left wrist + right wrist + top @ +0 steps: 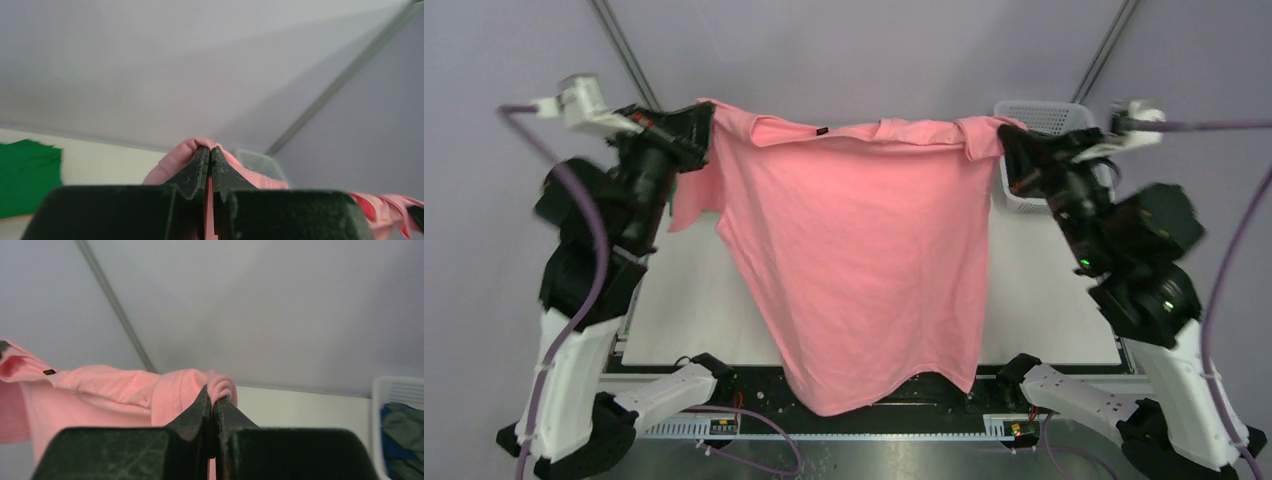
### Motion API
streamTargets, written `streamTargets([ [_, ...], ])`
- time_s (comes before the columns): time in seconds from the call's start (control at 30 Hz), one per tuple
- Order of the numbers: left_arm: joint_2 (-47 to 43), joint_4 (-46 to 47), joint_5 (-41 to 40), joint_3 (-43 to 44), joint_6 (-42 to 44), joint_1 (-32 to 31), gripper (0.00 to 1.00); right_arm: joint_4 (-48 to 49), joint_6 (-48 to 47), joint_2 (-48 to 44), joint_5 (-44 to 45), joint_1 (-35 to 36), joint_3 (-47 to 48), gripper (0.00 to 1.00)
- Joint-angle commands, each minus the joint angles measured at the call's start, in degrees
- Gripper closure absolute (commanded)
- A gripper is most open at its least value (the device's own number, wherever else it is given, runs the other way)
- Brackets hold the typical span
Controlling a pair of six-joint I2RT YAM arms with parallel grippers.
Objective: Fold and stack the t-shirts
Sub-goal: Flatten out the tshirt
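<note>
You're looking at a white flat table (1054, 300) with both arms raised above it.

The pink short-sleeved cloth t-shirt (864, 260) hangs spread out between them, off the table. Its shoulder line is high at the far side. The hem droops to the near edge, over the arm bases, and the left sleeve hangs loose beside the left arm.

The white plastic lattice basket (1044, 115) sits at the far right of the table, just behind the right gripper. In the right wrist view, bunched grey-green cloth (407, 420) and blue cloth (391, 450) lie inside it.

The flat green cloth (27, 175) lies on the table at the left of the left wrist view.

Left gripper (696, 125): jaws together, clamped on the pink shirt's left shoulder, with cloth bulging past the tips.
Right gripper (1009, 140): jaws together, clamped on the right shoulder, with a fold of cloth poking out at the tips.

There's a small dark label (822, 130) at the neckline.
</note>
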Motion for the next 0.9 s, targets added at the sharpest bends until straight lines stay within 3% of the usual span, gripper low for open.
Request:
streamTargets([
  [0.0,13.60,-2.92,-8.43,7.46,4.47,3.32,1.00,2.63,-9.89,8.93,9.25,-3.51,2.47,1.00],
  [0.17,26.39,-5.55,-0.46,22.20,3.63,11.16,1.00,5.89,-9.88,17.63,5.83,-11.40,8.21,1.00],
  [0.37,33.39,-5.96,3.83,37.07,6.81,12.20,1.00,5.51,-12.13,25.06,3.00,-13.60,22.13,1.00],
  [0.47,32.61,-6.44,5.18,39.60,7.22,12.20,1.00,2.97,-10.65,25.38,0.54,-13.59,26.07,1.00],
  [0.53,29.36,-5.91,4.69,35.33,6.97,12.20,1.00,2.34,-10.61,23.31,-1.84,-13.56,23.38,1.00],
  [0.6,23.98,-3.29,5.71,22.34,6.71,12.20,1.00,2.66,-9.38,19.24,-3.72,-13.56,16.09,1.00],
  [0.73,9.74,5.49,8.51,-8.56,3.17,12.20,1.00,3.55,-3.94,6.84,-7.51,-13.60,-7.71,1.00],
  [0.87,-2.73,14.01,8.94,-39.20,-8.45,12.20,1.00,7.41,9.41,-6.66,-12.50,-13.60,-36.50,1.00],
])
